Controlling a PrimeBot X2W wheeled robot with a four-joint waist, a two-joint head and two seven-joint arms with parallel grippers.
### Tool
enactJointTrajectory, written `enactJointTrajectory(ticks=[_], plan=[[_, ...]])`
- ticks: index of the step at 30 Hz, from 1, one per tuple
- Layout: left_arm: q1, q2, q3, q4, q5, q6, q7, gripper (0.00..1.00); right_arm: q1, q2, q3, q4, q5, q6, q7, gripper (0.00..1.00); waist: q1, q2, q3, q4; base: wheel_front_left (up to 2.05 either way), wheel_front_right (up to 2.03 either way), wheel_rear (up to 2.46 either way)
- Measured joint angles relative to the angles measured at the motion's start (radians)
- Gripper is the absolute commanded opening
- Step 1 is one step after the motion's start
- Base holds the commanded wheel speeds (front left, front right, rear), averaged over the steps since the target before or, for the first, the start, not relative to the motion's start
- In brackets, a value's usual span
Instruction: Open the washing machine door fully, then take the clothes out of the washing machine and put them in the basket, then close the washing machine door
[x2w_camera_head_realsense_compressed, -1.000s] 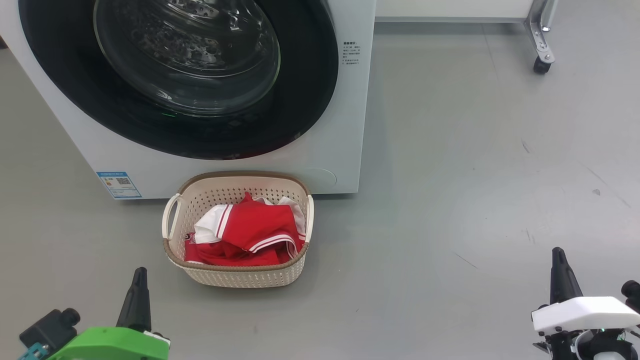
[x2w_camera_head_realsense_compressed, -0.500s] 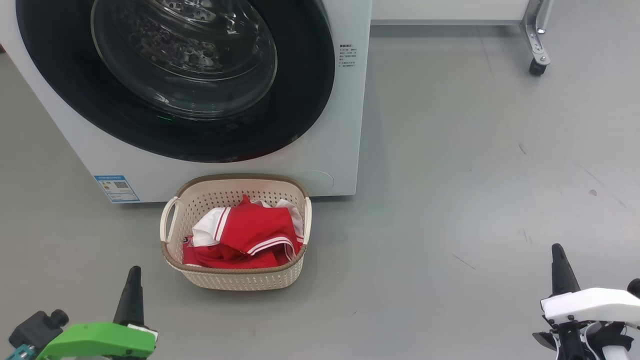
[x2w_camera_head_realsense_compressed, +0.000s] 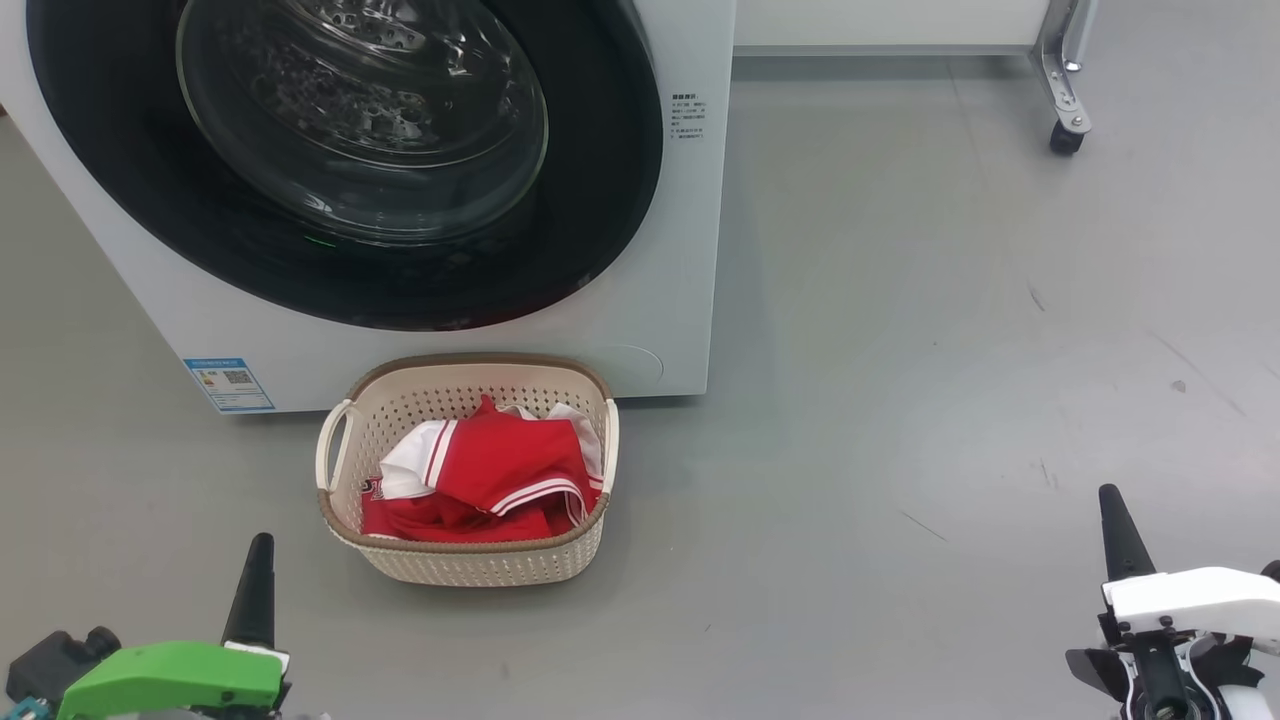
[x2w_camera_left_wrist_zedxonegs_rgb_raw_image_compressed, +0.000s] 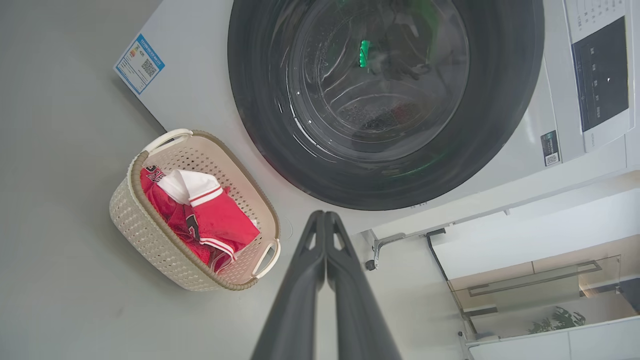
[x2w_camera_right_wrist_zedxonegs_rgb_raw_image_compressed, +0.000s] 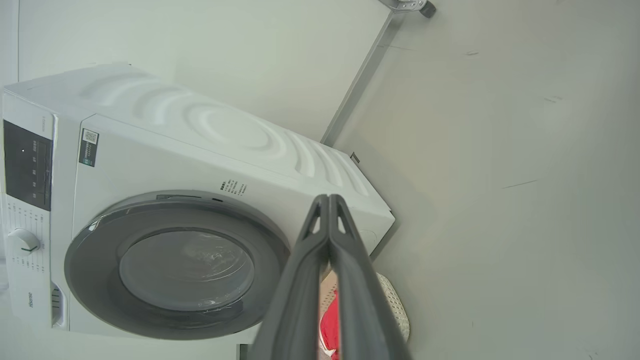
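Big white front-loading washing machine (x2w_camera_head_realsense_compressed: 690, 300) stands on the grey floor (x2w_camera_head_realsense_compressed: 900, 400). Its large round door with glossy black rim and bulging clear glass bowl (x2w_camera_head_realsense_compressed: 610, 200) is shut, flush against the front. A small blue sticker (x2w_camera_head_realsense_compressed: 228, 384) sits at the machine's lower left corner, and a printed label (x2w_camera_head_realsense_compressed: 686, 116) just right of the door.

Small cream perforated plastic basket with brown woven-look rim (x2w_camera_head_realsense_compressed: 480, 570) is on the floor just in front of the machine, below the door. Bright red sports garments with white panels and stripe trim (x2w_camera_head_realsense_compressed: 500, 470) lie bunched inside it — nothing hangs over the rim.

Left arm's fingers (x2w_camera_head_realsense_compressed: 252, 600), long and dark, are at the lower left of the head view, near the basket but clear of it. They are pressed together and hold nothing; the left wrist view shows the same (x2w_camera_left_wrist_zedxonegs_rgb_raw_image_compressed: 302, 285).

Right arm's fingers (x2w_camera_head_realsense_compressed: 1122, 540) are at the lower right, well apart from the basket — also pressed together and empty, as the right wrist view shows (x2w_camera_right_wrist_zedxonegs_rgb_raw_image_compressed: 305, 280).

A metal leg with a black castor (x2w_camera_head_realsense_compressed: 1065, 135) stands at the upper right.
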Motion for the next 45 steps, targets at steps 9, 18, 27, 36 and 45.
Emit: enactJointTrajectory(ticks=[9, 18, 27, 36, 45], plan=[[-0.015, 0.001, 0.015, 0.006, -0.111, 0.000, 0.026, 0.00, -0.020, 0.001, -0.012, 0.021, 0.123, 0.012, 0.030, 0.00, 0.0000, 0.0000, -0.005, -0.005, 0.00, 0.00, 0.00], [-0.026, 0.001, 0.030, 0.012, -0.220, 0.000, 0.053, 0.00, -0.040, 0.003, -0.022, 0.039, 0.246, 0.024, 0.053, 0.00, 0.0001, 0.0000, -0.009, -0.010, 0.00, 0.00, 0.00], [-0.041, 0.001, 0.047, 0.021, -0.334, 0.000, 0.086, 0.00, -0.065, 0.004, -0.037, 0.061, 0.382, 0.035, 0.086, 0.00, 0.0000, 0.0000, -0.014, -0.015, 0.00, 0.00, 0.00], [-0.046, 0.001, 0.049, 0.025, -0.348, 0.000, 0.086, 0.00, -0.071, 0.005, -0.039, 0.064, 0.395, 0.036, 0.086, 0.00, 0.0000, 0.0000, -0.014, -0.015, 0.00, 0.00, 0.00], [-0.046, 0.001, 0.050, 0.027, -0.348, 0.000, 0.086, 0.00, -0.071, 0.005, -0.039, 0.065, 0.395, 0.036, 0.087, 0.00, 0.0000, 0.0000, -0.014, -0.015, 0.00, 0.00, 0.00]])
